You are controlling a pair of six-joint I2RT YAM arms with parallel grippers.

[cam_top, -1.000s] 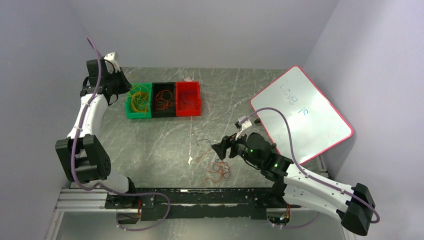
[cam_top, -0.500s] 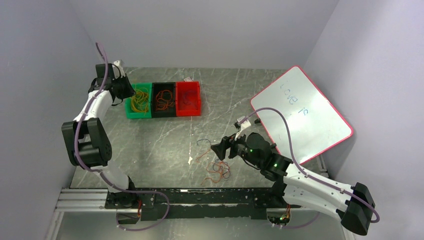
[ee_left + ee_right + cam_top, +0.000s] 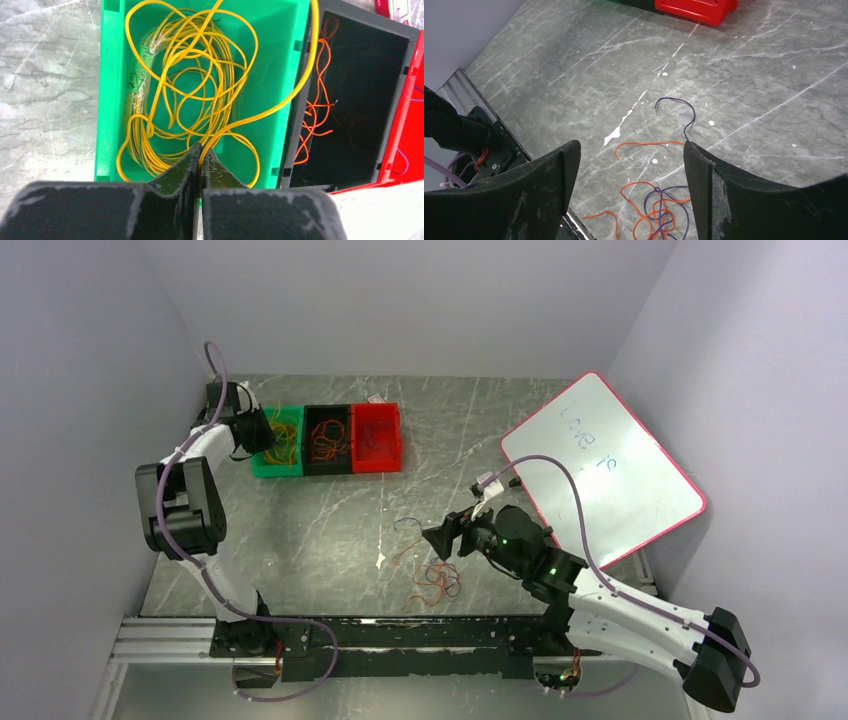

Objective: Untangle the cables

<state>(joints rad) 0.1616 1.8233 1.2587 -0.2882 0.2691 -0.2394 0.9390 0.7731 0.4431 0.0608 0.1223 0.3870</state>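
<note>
Trailing from left hand's (image 3: 201,153) pinch: yellow cable (image 3: 315,30)

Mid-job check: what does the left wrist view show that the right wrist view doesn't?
Only left wrist: the left gripper shut on a yellow cable above the green bin, with the black bin holding orange cables beside it. Only right wrist: the right gripper open above a loose orange and purple tangle on the table. Both: that grey marbled table and the red bin.
</note>
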